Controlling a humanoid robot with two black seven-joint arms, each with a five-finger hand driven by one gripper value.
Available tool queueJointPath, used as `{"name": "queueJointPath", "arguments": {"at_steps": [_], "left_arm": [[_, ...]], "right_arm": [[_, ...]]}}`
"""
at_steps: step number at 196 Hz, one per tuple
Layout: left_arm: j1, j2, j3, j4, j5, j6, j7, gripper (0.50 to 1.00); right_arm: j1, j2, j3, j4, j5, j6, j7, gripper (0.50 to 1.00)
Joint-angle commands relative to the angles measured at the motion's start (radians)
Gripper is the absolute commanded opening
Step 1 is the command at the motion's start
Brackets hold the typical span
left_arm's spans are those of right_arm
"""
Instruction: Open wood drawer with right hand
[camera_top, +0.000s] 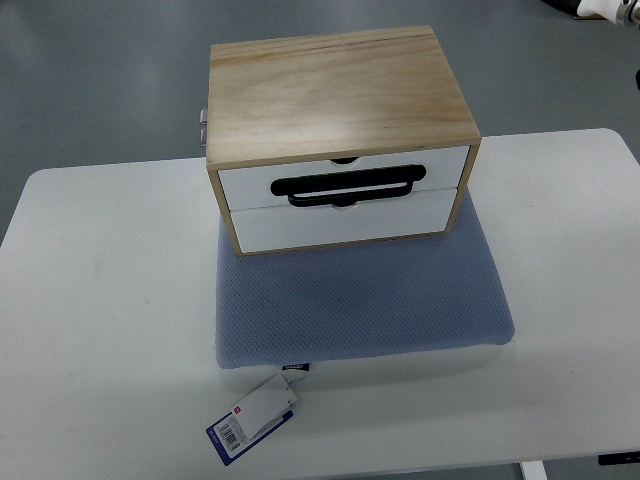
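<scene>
A small wooden drawer box (335, 95) stands at the back of a grey-blue cushion pad (360, 295) on a white table (100, 300). It has two white drawer fronts, an upper one (440, 170) and a lower one (340, 225), both closed flush. A black loop handle (345, 187) hangs on the upper drawer front, reaching down to the seam between the drawers. Neither robot hand shows in the top view.
A white and blue tag (255, 418) hangs from the pad's front edge onto the table. A small metal part (202, 125) sticks out at the box's left rear. Grey floor lies beyond the table. A white object (600, 8) shows at the top right corner.
</scene>
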Motion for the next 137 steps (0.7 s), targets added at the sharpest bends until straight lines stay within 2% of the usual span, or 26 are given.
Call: {"name": "queueJointPath", "arguments": {"at_steps": [1,4,5,9,24,25,39,44,54,55,63,93,104,105,107,123,124,137], "left_arm": [[0.000,0.000,0.000,0.000,0.001,0.000,0.000,1.000],[0.000,0.000,0.000,0.000,0.001,0.000,0.000,1.000],[0.000,0.000,0.000,0.000,0.001,-0.002,0.000,1.000],[0.000,0.000,0.001,0.000,0.001,-0.002,0.000,1.000],[0.000,0.000,0.001,0.000,0.001,-0.002,0.000,1.000],[-0.002,0.000,0.001,0.000,0.001,-0.002,0.000,1.000],[-0.002,0.000,0.000,0.000,0.001,-0.002,0.000,1.000],[-0.002,0.000,0.000,0.000,0.001,-0.002,0.000,1.000],[-0.002,0.000,0.000,0.000,0.001,-0.002,0.000,1.000],[-0.002,0.000,0.001,0.000,0.001,-0.002,0.000,1.000],[-0.002,0.000,0.001,0.001,0.001,-0.002,0.000,1.000],[-0.002,0.000,0.000,0.001,0.001,-0.002,0.000,1.000],[-0.002,0.000,0.000,0.001,0.001,-0.002,0.000,1.000],[-0.002,0.000,0.000,0.001,0.001,-0.002,0.000,1.000],[0.000,0.000,0.000,0.001,0.001,-0.002,0.000,1.000],[-0.002,0.000,0.000,0.001,0.001,-0.002,0.000,1.000],[-0.002,0.000,0.000,0.001,0.001,-0.002,0.000,1.000],[-0.002,0.000,0.000,0.001,0.001,-0.002,0.000,1.000]], "right_arm": [[0.112,-0.015,-0.145,0.043,-0.075,0.030,-0.043,0.946],[0.112,-0.015,-0.145,0.043,-0.075,0.030,-0.043,0.946],[0.192,-0.024,-0.243,0.087,-0.144,0.047,-0.070,0.946],[0.228,-0.028,-0.284,0.112,-0.171,0.050,-0.081,0.946],[0.260,-0.031,-0.323,0.138,-0.196,0.052,-0.090,0.946],[0.338,-0.032,-0.417,0.202,-0.237,0.052,-0.116,0.946],[0.461,-0.028,-0.556,0.291,-0.249,0.052,-0.178,0.946],[0.493,-0.023,-0.595,0.317,-0.248,0.052,-0.205,0.946],[0.493,-0.023,-0.596,0.317,-0.248,0.052,-0.205,0.946],[0.566,-0.017,-0.664,0.384,-0.243,0.052,-0.274,0.946],[0.616,-0.012,-0.703,0.451,-0.237,0.052,-0.323,0.946],[0.730,0.008,-0.774,0.647,-0.171,0.052,-0.448,0.944],[0.730,0.008,-0.774,0.647,-0.171,0.052,-0.448,0.944],[0.760,0.038,-0.801,0.694,-0.124,0.047,-0.475,0.944],[0.766,0.044,-0.806,0.704,-0.112,0.042,-0.478,0.944],[0.782,0.057,-0.817,0.725,-0.078,0.025,-0.489,0.944],[0.791,0.067,-0.821,0.756,-0.014,-0.019,-0.516,0.944],[0.794,0.078,-0.821,0.790,0.062,-0.064,-0.516,0.944]]}}
